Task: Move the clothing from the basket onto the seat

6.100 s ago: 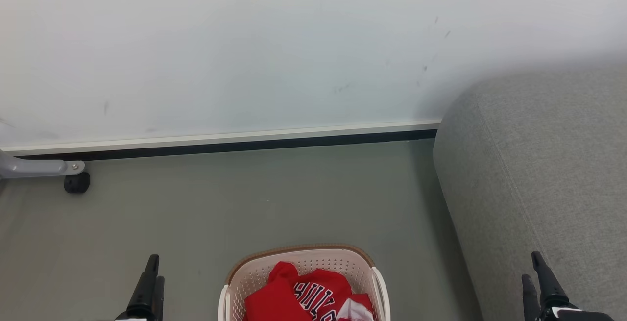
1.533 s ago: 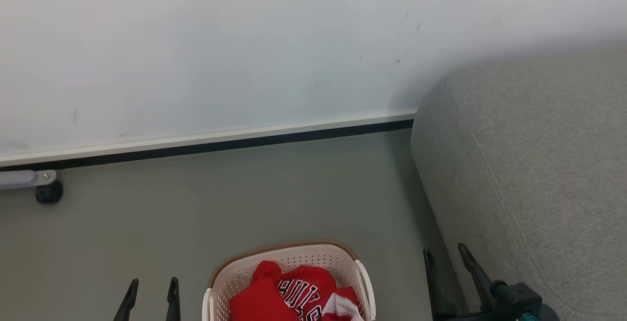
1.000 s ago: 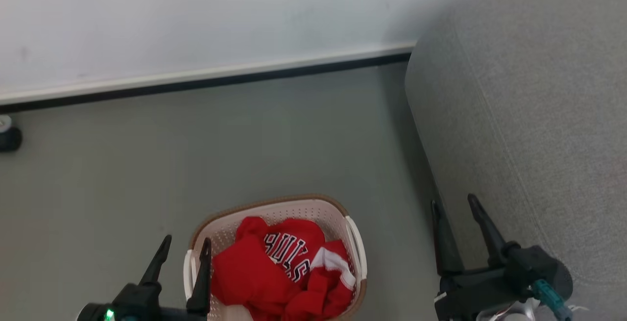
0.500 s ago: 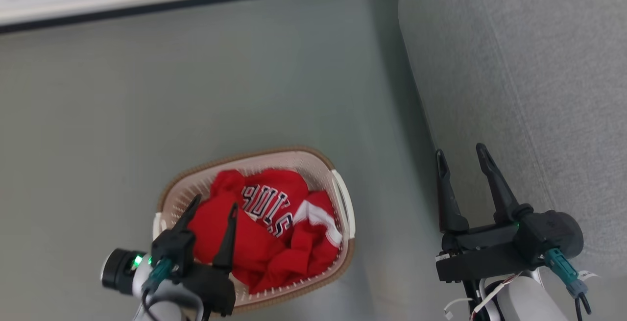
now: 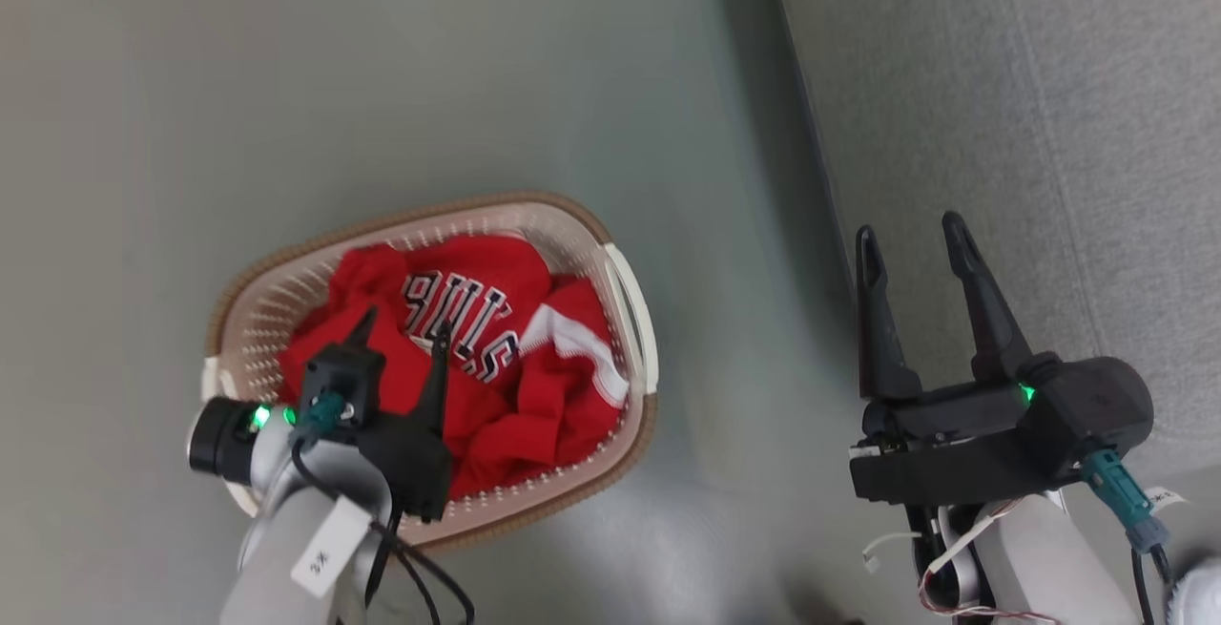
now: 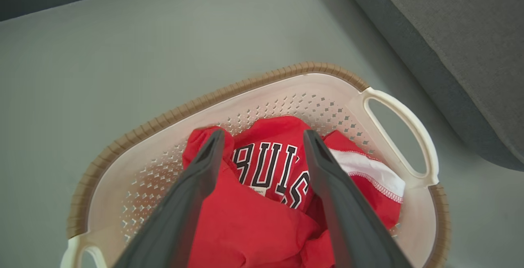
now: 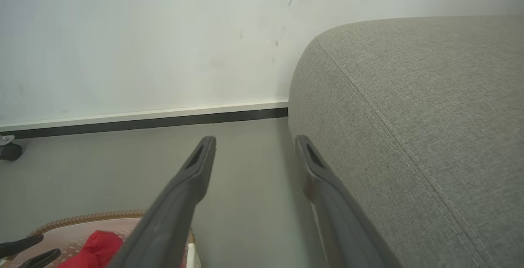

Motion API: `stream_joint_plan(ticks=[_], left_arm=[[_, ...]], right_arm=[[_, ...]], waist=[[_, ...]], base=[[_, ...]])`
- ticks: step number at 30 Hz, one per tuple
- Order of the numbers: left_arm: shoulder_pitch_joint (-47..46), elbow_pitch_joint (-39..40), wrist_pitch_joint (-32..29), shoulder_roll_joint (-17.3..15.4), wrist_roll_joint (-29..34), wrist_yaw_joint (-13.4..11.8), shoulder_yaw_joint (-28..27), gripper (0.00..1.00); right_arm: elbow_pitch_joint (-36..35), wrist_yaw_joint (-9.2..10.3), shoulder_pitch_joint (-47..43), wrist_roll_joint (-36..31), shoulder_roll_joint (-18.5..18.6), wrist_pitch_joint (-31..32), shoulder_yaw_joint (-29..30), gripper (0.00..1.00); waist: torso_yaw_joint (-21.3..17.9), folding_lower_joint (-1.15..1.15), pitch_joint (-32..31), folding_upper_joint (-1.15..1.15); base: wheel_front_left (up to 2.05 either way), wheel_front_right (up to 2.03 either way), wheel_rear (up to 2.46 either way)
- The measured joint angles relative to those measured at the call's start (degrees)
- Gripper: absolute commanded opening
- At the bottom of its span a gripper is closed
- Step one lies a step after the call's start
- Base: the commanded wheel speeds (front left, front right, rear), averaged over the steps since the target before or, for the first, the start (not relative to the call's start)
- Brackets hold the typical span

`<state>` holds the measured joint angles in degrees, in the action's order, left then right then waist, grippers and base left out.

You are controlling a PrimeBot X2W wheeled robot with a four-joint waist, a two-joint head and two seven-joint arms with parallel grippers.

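Note:
The cream basket with a brown rim stands on the grey floor, left of the light-grey seat. Crumpled red clothing with white trim and black-and-white lettering lies inside it. My left gripper hangs open just above the clothing, holding nothing. In the left wrist view its fingers straddle the lettering on the clothing, inside the basket. My right gripper is open and empty beside the seat's near edge. The right wrist view has it over the floor, next to the seat.
A white wall with a dark baseboard runs behind the grey floor. A black caster sits by the wall at far left. A narrow strip of floor separates the basket's handle from the seat.
The head camera has tilted down, hiding the wall. My left gripper has come from the basket's left side to above the clothing inside it. Both grippers stay open.

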<state>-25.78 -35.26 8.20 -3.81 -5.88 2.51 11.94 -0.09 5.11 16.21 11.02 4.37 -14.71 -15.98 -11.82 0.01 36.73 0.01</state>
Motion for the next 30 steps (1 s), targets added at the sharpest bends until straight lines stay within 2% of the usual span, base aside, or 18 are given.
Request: stream_joint_plan(ticks=[6,16,24,30], left_arm=[[-4.73,-2.57,-0.35,0.12,-0.01,-0.58,-0.36,1.00],[-9.78,-7.76,0.15,-1.96,2.58,-4.19,-1.66,1.00],[-12.88,-10.99,1.57,-3.16,4.31,-7.11,-1.76,1.00],[-14.01,-14.08,2.09,-3.42,6.23,-7.71,-1.34,1.00]], right_arm=[[-1.45,0.19,1.64,0.00,-0.43,0.00,0.46,1.00],[-1.45,0.42,4.45,0.00,-0.86,0.00,1.08,1.00],[-0.97,0.43,4.88,0.01,-1.12,0.00,0.87,1.00],[-0.51,0.51,5.55,0.03,-1.24,-0.01,0.64,1.00]], waist=[[-1.28,-0.01,5.21,0.00],[-2.41,0.00,12.92,0.00],[-2.52,-0.01,15.42,-0.01],[-2.62,-0.01,16.22,0.00]], base=[[0.00,0.00,0.00],[0.00,0.00,0.00],[0.00,0.00,0.00],[0.00,0.00,0.00]])
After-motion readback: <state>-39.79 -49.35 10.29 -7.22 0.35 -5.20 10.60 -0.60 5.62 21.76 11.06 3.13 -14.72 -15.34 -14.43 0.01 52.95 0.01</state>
